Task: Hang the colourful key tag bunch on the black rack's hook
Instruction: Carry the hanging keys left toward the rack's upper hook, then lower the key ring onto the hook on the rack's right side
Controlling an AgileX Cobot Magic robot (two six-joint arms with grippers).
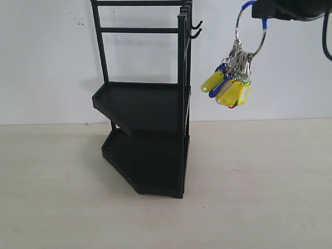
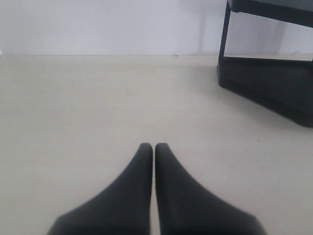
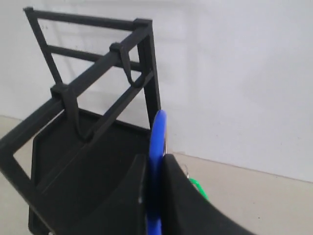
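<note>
The colourful key tag bunch [image 1: 231, 85] hangs in the air at the upper right, its metal ring held at the blue sleeve [image 3: 157, 142] by my right gripper [image 1: 259, 11], which is shut on it. The black rack [image 1: 148, 109] stands left of the bunch. Its two hooks [image 1: 196, 28] stick out at the top right post, a short gap left of the ring. In the right wrist view the hooks [image 3: 131, 73] lie beyond the sleeve. My left gripper [image 2: 154, 147] is shut on nothing, low over the table, with the rack's base [image 2: 274, 93] off to one side.
A white wall rises behind the pale wooden table [image 1: 259, 197]. The rack's two angular trays [image 1: 140, 101] jut toward the left front.
</note>
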